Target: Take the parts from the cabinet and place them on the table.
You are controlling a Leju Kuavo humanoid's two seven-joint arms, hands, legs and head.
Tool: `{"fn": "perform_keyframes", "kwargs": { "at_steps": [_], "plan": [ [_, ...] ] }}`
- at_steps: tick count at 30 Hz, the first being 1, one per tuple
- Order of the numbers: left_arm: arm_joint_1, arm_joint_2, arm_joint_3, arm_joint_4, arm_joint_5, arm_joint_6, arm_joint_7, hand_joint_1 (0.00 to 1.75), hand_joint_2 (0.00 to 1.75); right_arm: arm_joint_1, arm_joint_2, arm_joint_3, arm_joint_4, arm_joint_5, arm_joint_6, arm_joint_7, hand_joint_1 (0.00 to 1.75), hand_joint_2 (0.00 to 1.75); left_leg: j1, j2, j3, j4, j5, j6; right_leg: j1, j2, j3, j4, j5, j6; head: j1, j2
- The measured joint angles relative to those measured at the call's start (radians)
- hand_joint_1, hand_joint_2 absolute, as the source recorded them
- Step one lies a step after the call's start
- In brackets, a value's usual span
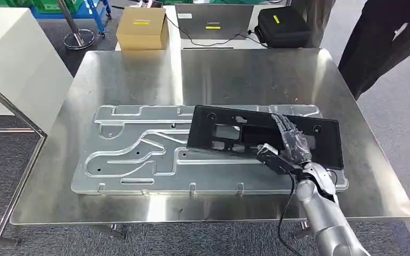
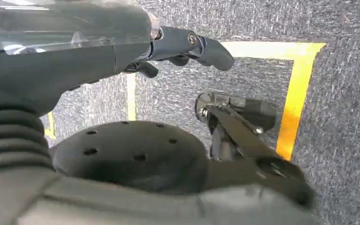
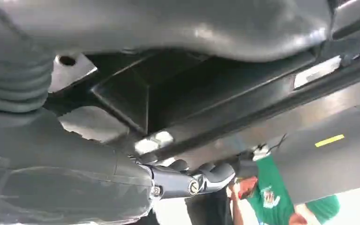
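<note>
A long black plastic part (image 1: 229,133) lies on a big stamped silver plate (image 1: 133,154), toward the plate's right end, on the steel table (image 1: 139,74). My right hand (image 1: 288,146) rests on this part at its near right side, with the fingers laid across its top and the thumb at its near edge. In the right wrist view the black part (image 3: 192,98) sits close between the thumb (image 3: 187,183) and the fingers. In the left wrist view my left hand (image 2: 183,44) hangs over the carpet floor, its fingers loosely apart and holding nothing.
A cardboard box (image 1: 142,29) and a black case (image 1: 283,26) sit beyond the table's far edge. A person in dark clothes (image 1: 384,37) stands at the far right. A white cabinet (image 1: 16,69) stands to the left. Yellow floor tape (image 2: 300,89) runs below my left hand.
</note>
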Motion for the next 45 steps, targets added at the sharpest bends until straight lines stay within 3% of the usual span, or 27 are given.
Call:
{"fn": "perform_keyframes", "kwargs": {
  "at_steps": [1,2,4,6,9,11,14,15,16,17,19,20,21,25,27,29,31,33,35,36,37,40,41,42,43,44,45],
  "plan": [
    [0.001,0.0,0.0,0.0,0.0,0.001,-0.001,0.0,0.0,0.0,0.001,-0.014,0.0,-0.043,0.022,-0.021,0.0,0.0,0.0,0.0,-0.001,-0.012,0.026,-0.001,0.0,0.001,0.001,0.002,-0.003,0.001,0.0,0.0],
    [0.0,0.0,0.0,0.0,0.0,0.008,-0.002,0.0,0.0,-0.003,0.003,-0.026,0.0,-0.093,0.055,-0.041,0.0,0.0,0.0,0.0,0.019,-0.065,0.068,0.0,0.0,0.002,0.002,0.006,-0.005,0.002,0.0,0.0],
    [-0.003,0.0,0.001,0.0,0.0,0.023,-0.006,0.0,0.0,-0.011,0.004,-0.05,-0.002,-0.187,0.123,-0.078,0.0,0.0,0.0,0.001,0.095,-0.237,0.163,0.009,0.0,0.004,0.005,0.014,-0.013,0.007,0.0,0.0],
    [-0.007,0.0,0.002,0.0,0.0,0.039,-0.008,0.0,0.0,-0.018,0.006,-0.086,-0.01,-0.32,0.235,-0.125,0.0,0.0,-0.006,0.0,0.117,-0.291,0.156,0.024,0.006,0.004,-0.001,0.024,-0.017,0.015,0.0,0.0],
    [-0.005,-0.003,0.003,0.0,0.0,0.046,-0.004,0.0,0.0,-0.02,0.011,-0.133,-0.04,-0.449,0.355,-0.14,0.0,0.0,-0.009,-0.001,0.116,-0.292,0.161,0.038,0.001,0.002,0.001,0.016,-0.011,0.031,0.001,0.0],
    [-0.009,-0.008,0.003,0.0,0.0,0.048,-0.002,0.0,0.0,-0.022,0.012,-0.146,-0.063,-0.499,0.399,-0.14,0.0,0.0,0.001,0.001,0.126,-0.312,0.173,0.052,-0.001,0.003,-0.005,0.036,-0.032,0.041,0.003,0.0],
    [-0.01,-0.01,0.003,0.0,0.0,0.049,0.004,0.0,0.0,-0.027,0.013,-0.163,-0.081,-0.528,0.418,-0.139,0.0,0.0,0.001,0.001,0.127,-0.314,0.175,0.056,-0.012,0.002,-0.099,0.243,-0.139,0.056,0.002,0.0],
    [-0.01,-0.013,0.003,0.0,0.0,0.052,0.009,0.0,0.0,-0.023,0.015,-0.163,-0.089,-0.536,0.418,-0.14,0.0,0.0,0.001,0.001,0.127,-0.314,0.175,0.056,-0.017,0.002,-0.124,0.295,-0.152,0.06,0.002,0.0],
    [-0.01,-0.013,0.003,0.0,0.0,0.054,0.013,0.0,0.0,-0.018,0.018,-0.163,-0.099,-0.54,0.417,-0.141,0.0,0.0,0.002,0.001,0.128,-0.314,0.174,0.055,-0.022,0.002,-0.129,0.304,-0.141,0.063,0.002,0.0],
    [-0.01,-0.015,0.004,0.0,0.0,0.055,0.014,0.0,0.0,-0.017,0.021,-0.163,-0.109,-0.543,0.416,-0.142,0.0,0.0,0.004,0.001,0.129,-0.312,0.173,0.053,-0.026,0.001,-0.109,0.263,-0.109,0.066,0.002,0.0],
    [-0.013,-0.018,0.006,0.0,0.0,0.063,0.016,0.0,0.0,-0.003,0.031,-0.162,-0.155,-0.572,0.408,-0.157,0.0,0.0,0.009,-0.001,0.132,-0.308,0.167,0.044,-0.033,0.0,-0.025,0.104,-0.028,0.071,0.002,0.0],
    [-0.013,-0.018,0.01,0.0,0.0,0.067,0.016,0.0,0.0,0.011,0.04,-0.156,-0.197,-0.587,0.402,-0.159,0.0,0.0,0.009,-0.002,0.133,-0.306,0.163,0.036,-0.037,0.0,0.01,0.028,-0.016,0.075,0.003,0.0],
    [-0.014,-0.018,0.015,0.0,0.0,0.068,0.018,0.0,0.0,0.026,0.05,-0.146,-0.234,-0.599,0.394,-0.158,0.0,0.0,0.004,-0.003,0.13,-0.303,0.162,0.027,-0.023,0.002,0.019,0.014,-0.028,0.071,0.003,0.0],
    [-0.012,-0.018,0.046,0.0,0.0,0.078,0.032,0.0,0.0,0.124,0.09,-0.093,-0.406,-0.646,0.375,-0.155,0.0,0.0,0.007,-0.004,0.133,-0.31,0.169,0.002,-0.021,0.005,0.013,0.014,-0.019,0.04,0.0,0.0],
    [-0.013,-0.018,0.069,0.0,0.0,0.084,0.037,0.0,0.0,0.179,0.107,-0.055,-0.495,-0.66,0.355,-0.154,0.0,0.0,0.01,0.002,0.111,-0.25,0.105,-0.002,-0.02,-0.001,0.013,0.009,-0.015,0.022,-0.002,0.0],
    [-0.011,-0.018,0.086,0.0,0.0,0.083,0.037,0.0,0.0,0.239,0.123,-0.004,-0.57,-0.659,0.333,-0.139,0.0,0.0,0.009,0.001,0.057,-0.096,0.018,-0.001,-0.012,-0.004,0.009,0.009,-0.012,0.011,-0.002,0.0],
    [-0.009,-0.018,0.098,0.0,0.0,0.08,0.035,0.0,0.0,0.292,0.133,0.036,-0.611,-0.656,0.316,-0.135,0.0,0.0,0.008,0.001,0.027,-0.002,-0.015,0.001,-0.003,-0.004,0.002,0.01,-0.008,0.004,-0.002,0.0],
    [-0.009,-0.017,0.105,0.0,0.0,0.079,0.032,0.0,0.0,0.333,0.142,0.062,-0.644,-0.67,0.307,-0.126,0.0,0.0,0.005,0.001,0.082,-0.086,0.035,0.011,0.004,-0.003,-0.006,0.012,-0.002,0.0,-0.002,0.0],
    [-0.011,-0.015,0.11,0.0,0.0,0.076,0.026,0.0,0.0,0.359,0.149,0.072,-0.669,-0.68,0.305,-0.124,0.0,0.0,-0.001,0.001,0.19,-0.263,0.1,0.027,0.008,0.0,-0.011,0.014,0.006,0.002,-0.002,0.0],
    [-0.014,-0.012,0.111,0.0,0.0,0.074,0.023,0.0,0.0,0.371,0.153,0.078,-0.679,-0.688,0.305,-0.124,0.0,0.0,-0.008,0.002,0.21,-0.315,0.087,0.035,0.012,-0.001,-0.014,0.017,0.011,0.007,-0.002,0.0],
    [-0.015,-0.012,0.112,0.0,-0.001,0.07,0.019,0.0,0.0,0.381,0.154,0.081,-0.686,-0.695,0.305,-0.123,0.0,0.0,-0.009,0.004,0.205,-0.316,0.102,0.028,0.012,0.0,-0.015,0.018,0.015,0.011,-0.001,0.0],
    [-0.012,-0.011,0.114,0.0,-0.002,0.063,0.011,0.0,0.0,0.417,0.164,0.082,-0.694,-0.713,0.304,-0.12,0.0,0.0,-0.012,0.003,0.197,-0.322,0.123,0.042,0.007,-0.002,-0.017,0.01,0.035,0.032,-0.001,0.0],
    [-0.012,-0.01,0.115,0.0,-0.002,0.06,0.007,0.0,0.0,0.425,0.164,0.082,-0.694,-0.716,0.304,-0.12,0.0,0.0,-0.005,0.01,0.195,-0.328,0.139,0.047,0.002,0.001,-0.024,0.018,0.021,0.037,-0.001,0.0],
    [-0.013,-0.008,0.115,0.0,-0.002,0.058,0.005,0.0,0.0,0.431,0.164,0.082,-0.694,-0.718,0.302,-0.12,0.0,0.0,-0.004,0.011,0.184,-0.329,0.149,0.052,0.001,0.002,-0.039,0.043,-0.023,0.044,-0.001,0.0],
    [-0.014,-0.007,0.116,0.0,-0.002,0.053,0.003,0.0,0.0,0.435,0.164,0.082,-0.692,-0.72,0.302,-0.119,0.0,0.0,-0.004,0.014,0.171,-0.329,0.158,0.059,-0.004,0.002,-0.059,0.101,-0.087,0.05,0.003,0.0],
    [-0.014,-0.007,0.116,0.0,-0.003,0.045,0.003,0.0,0.0,0.439,0.164,0.082,-0.688,-0.723,0.299,-0.114,0.0,0.0,-0.005,0.015,0.158,-0.329,0.168,0.058,-0.008,0.002,-0.079,0.176,-0.144,0.056,0.003,0.0],
    [-0.014,-0.005,0.116,0.0,-0.003,0.039,0.003,0.0,0.0,0.442,0.164,0.082,-0.676,-0.727,0.295,-0.103,0.0,0.0,-0.005,0.016,0.145,-0.328,0.178,0.057,-0.012,0.002,-0.095,0.248,-0.182,0.062,0.003,0.0]
  ]
}}
